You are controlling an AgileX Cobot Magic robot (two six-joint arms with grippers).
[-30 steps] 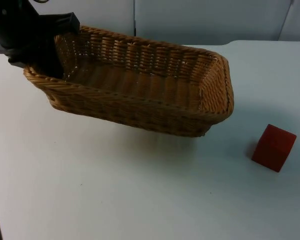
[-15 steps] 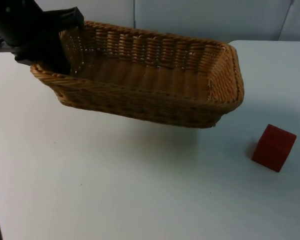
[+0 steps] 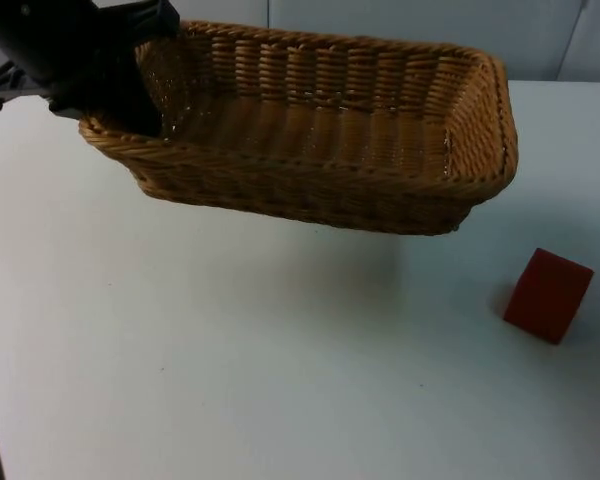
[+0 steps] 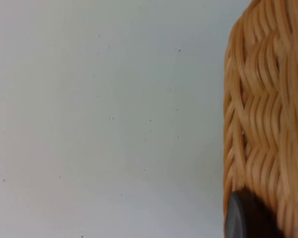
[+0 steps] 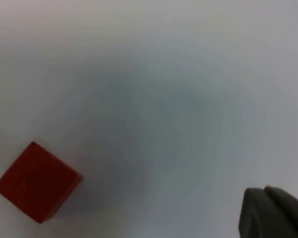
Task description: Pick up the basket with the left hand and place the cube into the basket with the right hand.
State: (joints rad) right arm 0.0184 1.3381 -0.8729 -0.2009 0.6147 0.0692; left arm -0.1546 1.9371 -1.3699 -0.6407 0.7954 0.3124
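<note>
Since a second ago the basket [image 3: 320,130] has risen and swung toward one o'clock. Nearest, the red cube [image 3: 548,296] sits on the table [image 3: 230,370] at four o'clock: rigid, light; take opposite flat faces. Farther, at ten o'clock, the left gripper [image 3: 130,95] clamps the stiff, light wicker rim. Right gripper's fingers: shut on nothing.

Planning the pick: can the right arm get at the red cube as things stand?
Probably yes. The red cube sits alone on the white table, apart from the lifted wicker basket, with nothing on it.
</note>
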